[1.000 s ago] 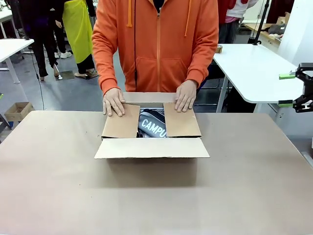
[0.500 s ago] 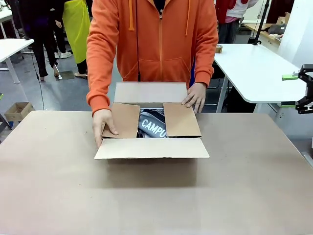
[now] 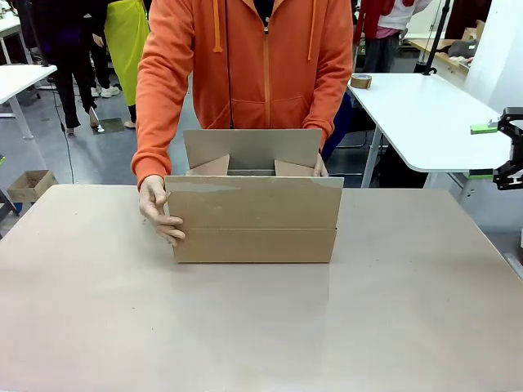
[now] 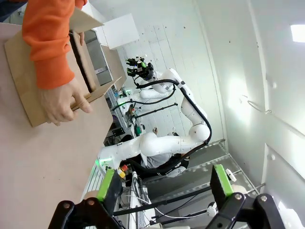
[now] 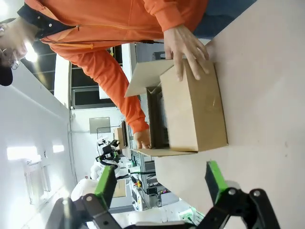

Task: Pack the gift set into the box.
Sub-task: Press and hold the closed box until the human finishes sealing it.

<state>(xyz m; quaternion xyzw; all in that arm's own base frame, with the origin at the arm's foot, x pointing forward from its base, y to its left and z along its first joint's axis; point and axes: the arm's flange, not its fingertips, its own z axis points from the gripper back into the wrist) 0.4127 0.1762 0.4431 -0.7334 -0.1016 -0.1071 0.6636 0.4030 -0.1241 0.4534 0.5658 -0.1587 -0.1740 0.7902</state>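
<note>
A brown table point(image 3: 261, 327) filled the foreground of the front view, and behind it to one side stood a white table point(image 3: 425, 114) carrying a roll of tape point(image 3: 359, 81). The box point(image 3: 253, 233) stood in the middle of the brown table, its near flap point(image 3: 253, 200) upright and hiding the inside, its far flap point(image 3: 249, 149) also raised. A person point(image 3: 253, 65) in an orange hoodie stood at the far side, one hand point(image 3: 159, 211) gripping the box's end on the robot's left. The right gripper point(image 3: 476, 151) hung at the right edge of the picture, past the table's corner, its fingers spread wide with nothing between them. In the left wrist view, against a white wall point(image 4: 228, 57), the left gripper point(image 4: 164, 188) was spread wide and empty, well apart from the box, which sat far off on the table with the person's hand clamped on its end. In the right wrist view the right gripper's green pads point(image 5: 106, 183) stood wide apart and empty. The box lay well beyond them with the person's other hand point(image 5: 186, 45) resting over its end wall, and its inside was too dark to tell what lay in it.
</note>
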